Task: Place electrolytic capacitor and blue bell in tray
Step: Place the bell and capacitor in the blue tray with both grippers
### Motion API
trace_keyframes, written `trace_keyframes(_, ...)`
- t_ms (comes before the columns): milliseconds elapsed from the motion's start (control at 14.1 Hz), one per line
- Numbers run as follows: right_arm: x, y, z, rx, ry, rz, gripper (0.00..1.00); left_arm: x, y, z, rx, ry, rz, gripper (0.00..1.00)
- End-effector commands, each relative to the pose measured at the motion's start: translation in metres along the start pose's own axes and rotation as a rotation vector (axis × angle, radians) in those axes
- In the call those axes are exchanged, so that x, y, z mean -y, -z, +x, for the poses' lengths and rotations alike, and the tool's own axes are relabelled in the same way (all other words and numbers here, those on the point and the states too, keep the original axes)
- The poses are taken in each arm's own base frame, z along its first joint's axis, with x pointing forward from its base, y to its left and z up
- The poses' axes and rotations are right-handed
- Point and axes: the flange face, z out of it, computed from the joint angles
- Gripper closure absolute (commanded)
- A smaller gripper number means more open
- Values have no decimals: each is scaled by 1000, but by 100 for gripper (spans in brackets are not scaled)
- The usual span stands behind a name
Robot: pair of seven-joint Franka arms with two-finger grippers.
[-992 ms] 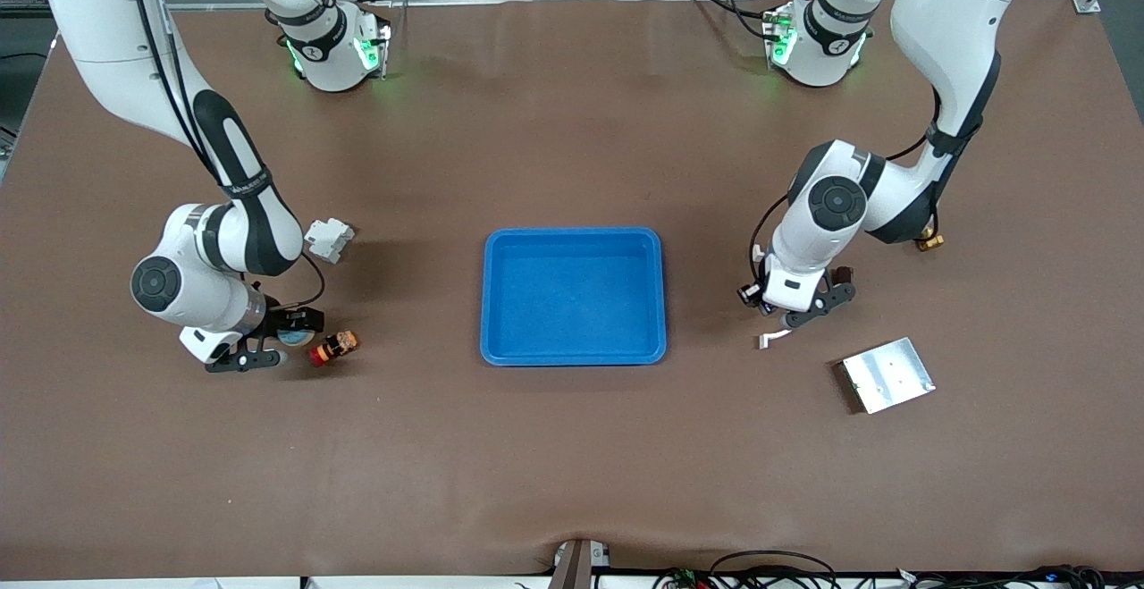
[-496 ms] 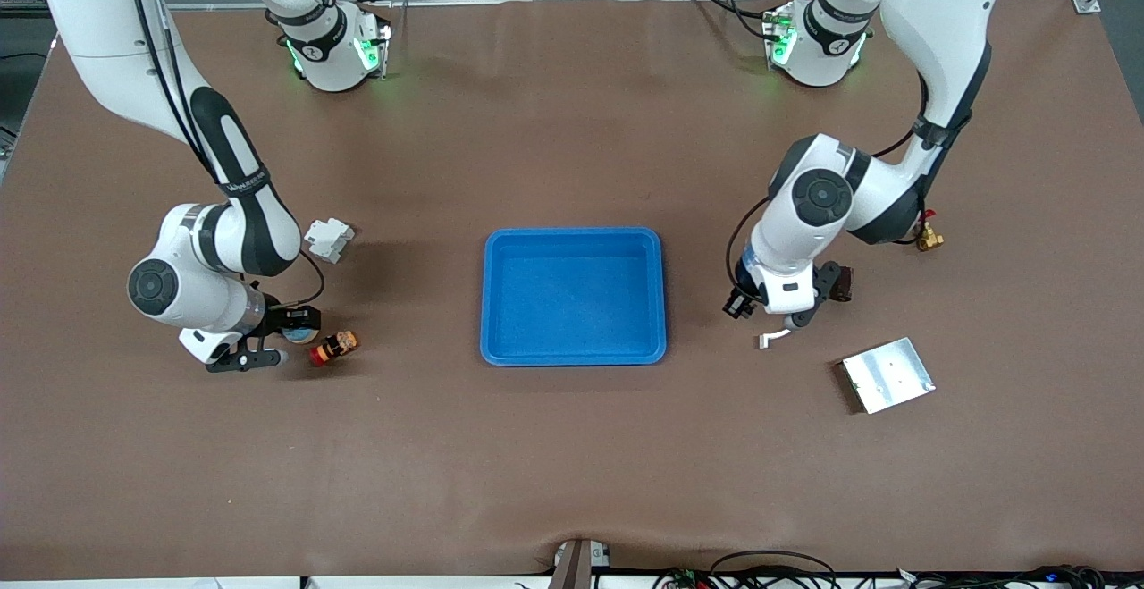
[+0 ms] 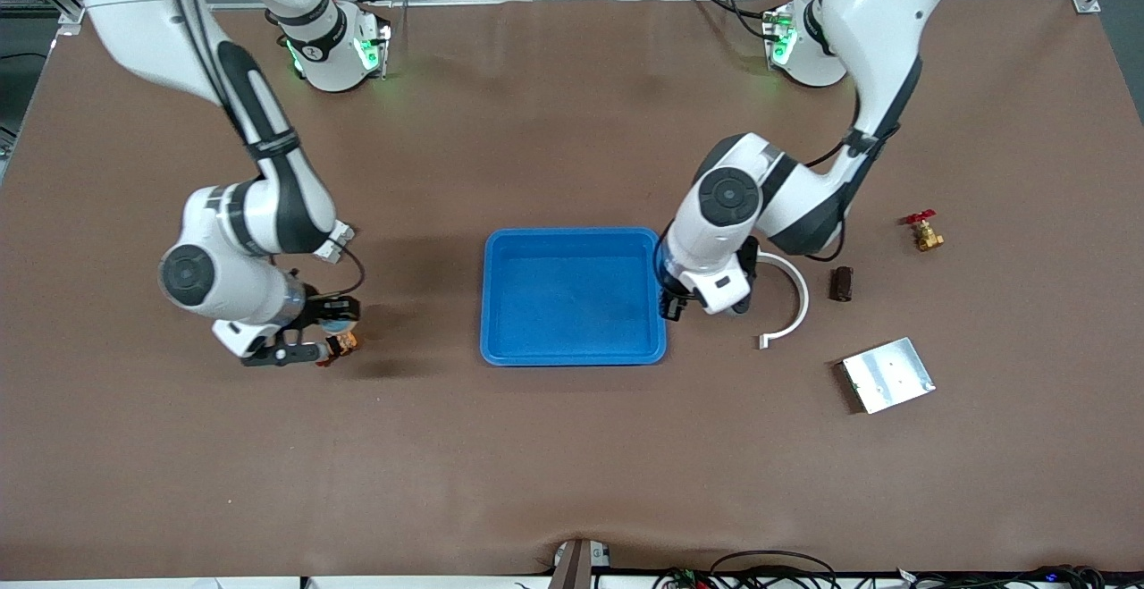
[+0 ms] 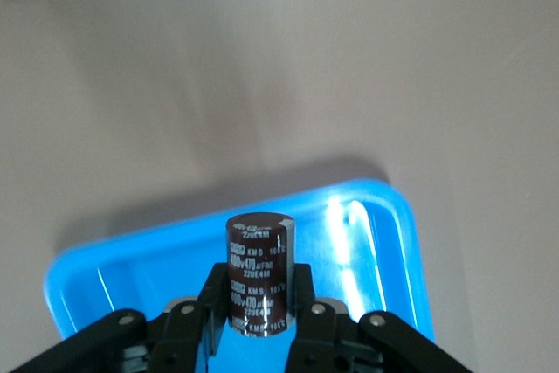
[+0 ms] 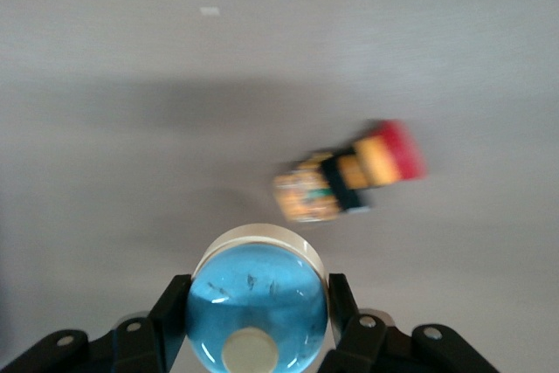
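Now, you have both parts already in the pincers. The left gripper (image 4: 258,321) is clenched on the electrolytic capacitor (image 4: 258,275): a dark brown cylinder, standing upright between the two fingers, its long axis going up out of the jaws. In the front view this gripper (image 3: 672,303) is over the tray (image 3: 572,343) rim at the end toward the left arm. In the left wrist view the blue tray (image 4: 397,251) floor shows directly under the capacitor. So the one relation that matters here is simple: the tray is straight below this pincer, and I judge that only a little more reach toward the tray middle and a lowering is needed before you let go.

The right gripper (image 5: 255,338) is clenched on the blue bell (image 5: 257,299), a round blue dome sitting between its fingers. This gripper (image 3: 308,339) is over the table near the right arm's end, well apart from the tray. The tray lies sideways from it, toward the left arm's end, so this pincer has the longer way to carry. Just beside it, on the table, lies a small part with a red cap (image 5: 349,176); it is not held. The left arm is the nearer one, so I think its drop comes first
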Motion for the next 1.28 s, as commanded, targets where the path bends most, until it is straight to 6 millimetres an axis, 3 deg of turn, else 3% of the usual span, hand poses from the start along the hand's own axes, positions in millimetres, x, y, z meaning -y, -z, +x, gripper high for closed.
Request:
trace_keyframes(0, 72, 0, -13, -8, -94, -6, 100, -18, -17, -15, 8, 82, 5, 100)
trace_keyframes(354, 176, 6, -42, -1, -250, 56, 100, -26, -50, -35, -37, 162, -7, 100)
trace_keyframes(779, 259, -28, -70, 26, -306, 68, 100, -18, -74, -56, -66, 174, -4, 100)
trace_keyframes(1204, 261, -55, -70, 10, -301, 60, 100, -6, -93, -70, -99, 151, 2, 100)
